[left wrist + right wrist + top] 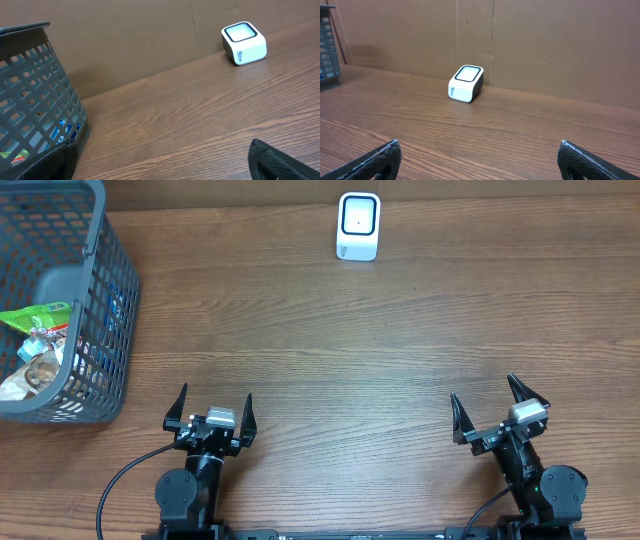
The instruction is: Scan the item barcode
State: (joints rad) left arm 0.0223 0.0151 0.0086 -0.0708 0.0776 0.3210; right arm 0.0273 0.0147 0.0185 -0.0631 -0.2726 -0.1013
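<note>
Several packaged items [35,345] lie inside a grey mesh basket [110,320] at the table's left; no barcode shows. A small white scanner [358,226] with a dark-rimmed window stands at the far middle, also seen as the scanner [244,43] in the left wrist view and the scanner [466,83] in the right wrist view. My left gripper [211,404] rests at the near left, open, with bare wood between its fingers. At the near right, my right gripper [490,402] is open and holds nothing. Both are far from the basket's items and the scanner.
A brown cardboard wall [545,45] backs the table just behind the scanner. The basket [35,100] stands close to the left of my left gripper. Wooden tabletop [350,350] stretches between the grippers and the scanner.
</note>
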